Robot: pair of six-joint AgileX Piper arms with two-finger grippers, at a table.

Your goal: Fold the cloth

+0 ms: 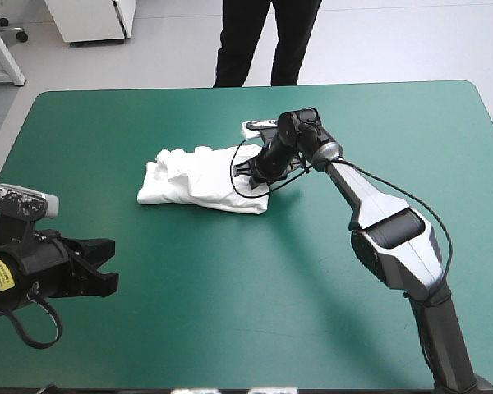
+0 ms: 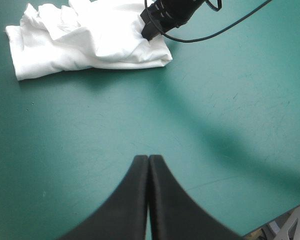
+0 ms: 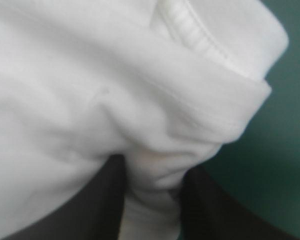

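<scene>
I log T-shirt (image 1: 193, 176) bundled just past tabletop (image 1: 312, 328) centre, toward 11 o'clock. Right end effector (image 3: 152, 172) pinches fold at its 3 o'clock end. Left end effector (image 2: 148, 159) closed, empty, at 8 o'clock. Risk, my judgement: thin pinch slips, or pull drags unanchored bundle open.

I was working in what looked like a lab: a table (image 1: 230, 328) with a teal-green cover stood on a pale bare floor (image 1: 394, 41), a white cabinet (image 1: 94, 18) and a chair's castor (image 1: 19, 34) beyond it.
</scene>
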